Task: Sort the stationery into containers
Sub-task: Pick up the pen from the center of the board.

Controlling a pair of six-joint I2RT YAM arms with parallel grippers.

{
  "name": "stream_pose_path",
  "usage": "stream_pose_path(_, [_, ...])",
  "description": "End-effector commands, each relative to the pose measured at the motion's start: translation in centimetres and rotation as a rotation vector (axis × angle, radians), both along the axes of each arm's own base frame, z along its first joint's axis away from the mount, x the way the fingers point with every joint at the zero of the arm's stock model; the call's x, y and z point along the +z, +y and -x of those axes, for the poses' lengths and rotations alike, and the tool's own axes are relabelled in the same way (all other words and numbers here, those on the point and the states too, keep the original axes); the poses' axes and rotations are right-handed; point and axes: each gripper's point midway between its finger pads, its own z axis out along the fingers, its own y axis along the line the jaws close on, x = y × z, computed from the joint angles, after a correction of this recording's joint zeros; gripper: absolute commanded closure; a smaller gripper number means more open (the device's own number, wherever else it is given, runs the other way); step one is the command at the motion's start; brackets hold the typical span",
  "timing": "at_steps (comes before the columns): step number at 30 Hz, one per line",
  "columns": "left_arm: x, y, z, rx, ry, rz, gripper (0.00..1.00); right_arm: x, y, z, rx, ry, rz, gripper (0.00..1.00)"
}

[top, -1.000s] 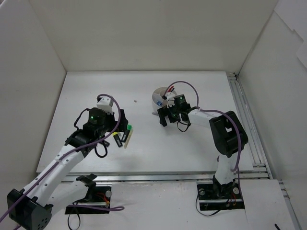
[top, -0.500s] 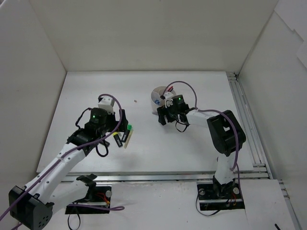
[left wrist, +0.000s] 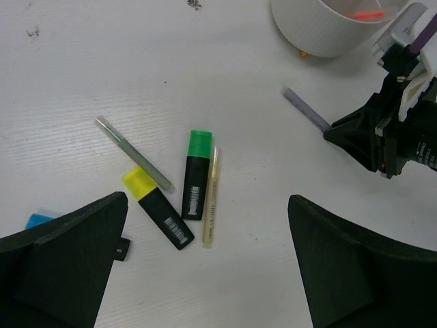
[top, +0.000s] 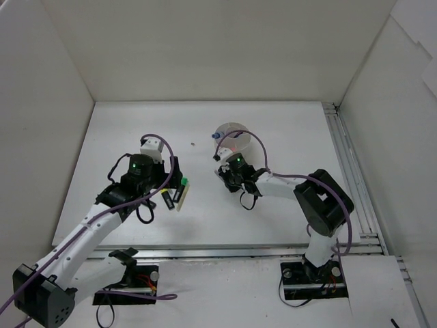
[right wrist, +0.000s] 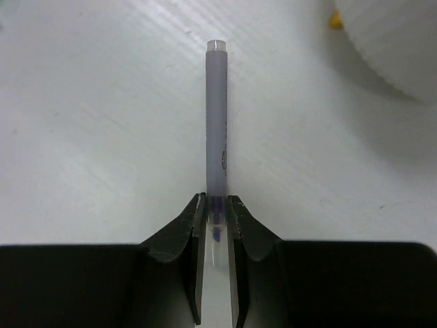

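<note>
A thin grey-violet pen (right wrist: 217, 123) lies on the table, and my right gripper (right wrist: 216, 205) is shut on its near end. This pen (left wrist: 306, 109) shows below the white tub (left wrist: 321, 31) in the left wrist view. The tub (top: 229, 127) holds a red pen (left wrist: 369, 13) and a blue-capped item (top: 216, 136). Under my open left gripper (left wrist: 205, 205) lie a green-capped highlighter (left wrist: 196, 174), a yellow-capped highlighter (left wrist: 157, 207), a pale stick (left wrist: 212, 196) and a grey pen (left wrist: 134, 153). A blue cap (left wrist: 37, 220) peeks out by the left finger.
White walls enclose the table on three sides. A metal rail (top: 348, 171) runs along the right edge. The tub wall (right wrist: 389, 41) stands close to the right of the held pen, with a small yellow bit (right wrist: 335, 20) at its foot.
My right gripper has moved from the tub a short way across the table and shut on the grey-violet pen. The left arm has barely moved.
</note>
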Motion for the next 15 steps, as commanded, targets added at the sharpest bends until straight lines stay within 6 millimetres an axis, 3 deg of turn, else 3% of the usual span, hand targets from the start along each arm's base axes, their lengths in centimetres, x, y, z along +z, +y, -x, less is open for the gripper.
stream_pose_path(1, [2.2,-1.3,-0.4,-0.056,-0.055,0.055,0.00,3.8,0.4,1.9,0.024,-0.001,-0.014,1.00])
stream_pose_path(7, [2.0,-5.0,1.6,-0.285,-0.057,0.071,0.00,8.9,2.6,7.8,0.149,0.183,-0.195,1.00])
stream_pose_path(10, [2.7,-8.1,3.7,-0.489,-0.089,0.082,0.00,9.7,1.4,11.0,0.233,0.391,-0.229,1.00])
stream_pose_path(15, [3.7,-13.3,8.3,-0.884,-0.189,0.025,0.00,12.9,1.5,12.3,0.316,0.448,-0.286,1.00])
